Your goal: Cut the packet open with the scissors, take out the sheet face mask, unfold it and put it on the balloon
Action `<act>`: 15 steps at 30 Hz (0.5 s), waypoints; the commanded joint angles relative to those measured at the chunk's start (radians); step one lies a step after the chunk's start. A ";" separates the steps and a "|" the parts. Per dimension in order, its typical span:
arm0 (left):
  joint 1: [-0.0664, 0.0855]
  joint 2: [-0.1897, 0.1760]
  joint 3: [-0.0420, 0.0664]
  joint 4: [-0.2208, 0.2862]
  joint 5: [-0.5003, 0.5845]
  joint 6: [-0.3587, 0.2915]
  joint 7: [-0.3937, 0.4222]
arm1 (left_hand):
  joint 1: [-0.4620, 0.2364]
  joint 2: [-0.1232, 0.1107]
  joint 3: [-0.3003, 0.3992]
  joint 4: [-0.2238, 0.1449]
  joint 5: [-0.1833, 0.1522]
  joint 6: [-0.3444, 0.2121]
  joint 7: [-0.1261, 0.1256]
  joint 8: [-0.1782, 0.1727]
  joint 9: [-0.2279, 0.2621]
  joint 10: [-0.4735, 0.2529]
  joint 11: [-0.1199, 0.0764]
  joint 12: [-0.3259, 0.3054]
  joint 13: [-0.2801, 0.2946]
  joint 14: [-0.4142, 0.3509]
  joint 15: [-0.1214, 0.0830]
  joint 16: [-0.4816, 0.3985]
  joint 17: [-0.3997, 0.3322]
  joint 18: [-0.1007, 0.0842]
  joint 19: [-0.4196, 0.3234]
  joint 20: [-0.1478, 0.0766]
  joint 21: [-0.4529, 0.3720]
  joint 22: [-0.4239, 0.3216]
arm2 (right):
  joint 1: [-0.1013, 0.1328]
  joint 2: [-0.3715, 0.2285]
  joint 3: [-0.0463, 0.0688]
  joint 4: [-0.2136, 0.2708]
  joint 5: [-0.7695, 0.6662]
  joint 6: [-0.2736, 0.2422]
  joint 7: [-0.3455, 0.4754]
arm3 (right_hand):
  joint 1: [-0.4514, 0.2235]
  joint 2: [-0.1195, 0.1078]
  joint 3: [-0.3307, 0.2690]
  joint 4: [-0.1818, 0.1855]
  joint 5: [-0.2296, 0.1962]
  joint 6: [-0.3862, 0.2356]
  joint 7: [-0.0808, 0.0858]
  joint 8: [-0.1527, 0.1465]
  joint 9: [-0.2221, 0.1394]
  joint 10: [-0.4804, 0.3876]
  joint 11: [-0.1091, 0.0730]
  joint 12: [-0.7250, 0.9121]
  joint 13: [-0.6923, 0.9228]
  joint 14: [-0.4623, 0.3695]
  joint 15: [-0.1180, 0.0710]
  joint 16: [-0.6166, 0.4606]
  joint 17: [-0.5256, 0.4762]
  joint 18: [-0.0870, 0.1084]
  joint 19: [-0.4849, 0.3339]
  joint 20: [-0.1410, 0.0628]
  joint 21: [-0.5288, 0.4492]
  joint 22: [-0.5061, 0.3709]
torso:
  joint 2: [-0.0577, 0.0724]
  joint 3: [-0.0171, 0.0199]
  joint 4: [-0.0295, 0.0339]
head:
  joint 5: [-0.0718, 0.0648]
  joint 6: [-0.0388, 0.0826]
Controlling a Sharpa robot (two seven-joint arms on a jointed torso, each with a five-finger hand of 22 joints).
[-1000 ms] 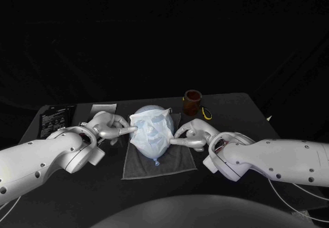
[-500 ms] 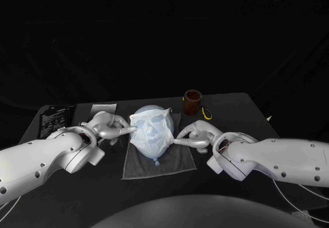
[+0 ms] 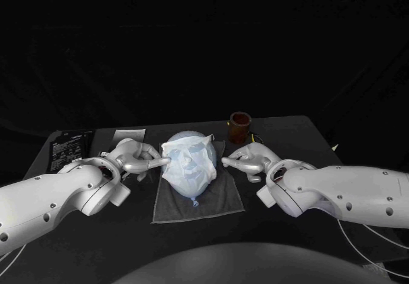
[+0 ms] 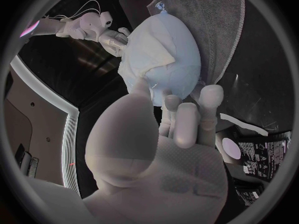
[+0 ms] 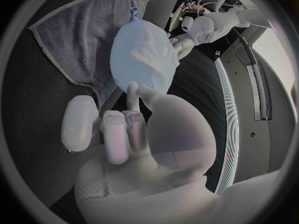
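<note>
The pale blue balloon lies on a grey towel with the white sheet mask spread over it. My left hand is at the balloon's left side, and one fingertip touches the mask's edge. In the left wrist view its thumb rests against the mask. My right hand holds nothing and hovers at the balloon's right side, one finger pointing at the mask just short of it. The right wrist view shows the balloon beyond that finger.
A brown cup stands behind my right hand. The black packet and a white cut strip lie at the table's back left. The towel's front edge is bare.
My right hand has left the mask's right edge and moved back toward the cup, now partly covering the yellow-handled scissors. The left hand, balloon and mask have stayed put.
</note>
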 commanded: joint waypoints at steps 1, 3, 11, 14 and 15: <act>0.000 0.000 0.000 0.004 0.003 0.009 -0.004 | -0.003 0.009 -0.006 0.001 0.002 -0.003 -0.005 0.006 0.002 0.006 -0.002 0.004 0.001 0.002 0.000 0.003 -0.001 -0.003 0.000 0.001 0.003 0.001 | 0.001 0.015 0.002 -0.004 0.023 -0.034 0.006 | 0.010 -0.016 -0.005 -0.006 -0.003 0.002 -0.002 -0.001 0.001 0.106 -0.007 0.005 0.264 0.104 -0.010 0.005 0.263 -0.003 0.000 -0.009 0.001 0.166 | 0.002 0.0011 -0.0001 | 0.001 0.000; 0.000 0.000 0.000 0.005 0.003 0.009 -0.004 | -0.002 0.010 -0.008 0.001 0.002 -0.003 -0.006 0.006 0.002 0.007 -0.003 0.005 0.003 0.002 0.000 0.003 -0.002 -0.002 -0.001 0.001 0.002 0.000 | 0.002 0.024 0.002 -0.006 0.020 -0.034 0.001 | 0.008 -0.026 -0.012 -0.006 -0.003 0.004 -0.003 -0.001 0.001 0.106 -0.008 0.005 0.264 0.104 -0.010 0.005 0.263 -0.003 0.000 -0.011 0.002 0.166 | 0.002 0.0004 -0.0005 | 0.000 0.000; 0.000 -0.003 0.000 0.008 0.003 0.008 -0.004 | -0.002 0.010 -0.008 0.001 0.002 -0.003 -0.006 0.006 0.002 0.007 -0.003 0.005 0.003 0.002 0.000 0.003 -0.002 -0.002 -0.001 0.001 0.002 0.000 | 0.002 0.036 0.003 0.006 -0.020 -0.021 -0.007 | -0.024 -0.089 -0.074 0.014 -0.004 0.025 -0.008 0.005 0.007 0.106 -0.012 0.005 0.264 0.104 -0.014 0.005 0.263 -0.004 0.001 -0.016 0.004 0.166 | 0.001 -0.0007 -0.0010 | 0.000 0.000; 0.000 -0.004 0.000 0.008 0.003 0.008 -0.005 | -0.002 0.010 -0.008 0.001 0.002 -0.003 -0.006 0.006 0.002 0.007 -0.003 0.005 0.003 0.002 0.000 0.003 -0.002 -0.002 -0.001 0.001 0.002 0.000 | 0.002 0.037 0.003 0.010 -0.036 -0.016 -0.012 | -0.043 -0.109 -0.108 0.033 -0.004 0.032 -0.010 0.008 0.009 0.106 -0.014 0.005 0.264 0.104 -0.016 0.005 0.263 -0.004 0.001 -0.017 0.004 0.166 | -0.001 -0.0004 -0.0011 | 0.000 0.000; 0.000 -0.004 0.000 0.008 0.003 0.008 -0.005 | -0.002 0.010 -0.008 0.001 0.002 -0.003 -0.006 0.006 0.002 0.007 -0.003 0.005 0.003 0.002 0.000 0.003 -0.002 -0.002 -0.001 0.001 0.002 0.000 | 0.002 0.037 0.003 0.009 -0.040 -0.015 -0.014 | -0.050 -0.115 -0.119 0.041 -0.004 0.035 -0.010 0.009 0.010 0.106 -0.014 0.005 0.264 0.104 -0.016 0.005 0.263 -0.004 0.001 -0.018 0.003 0.166 | -0.001 -0.0003 -0.0010 | -0.001 0.000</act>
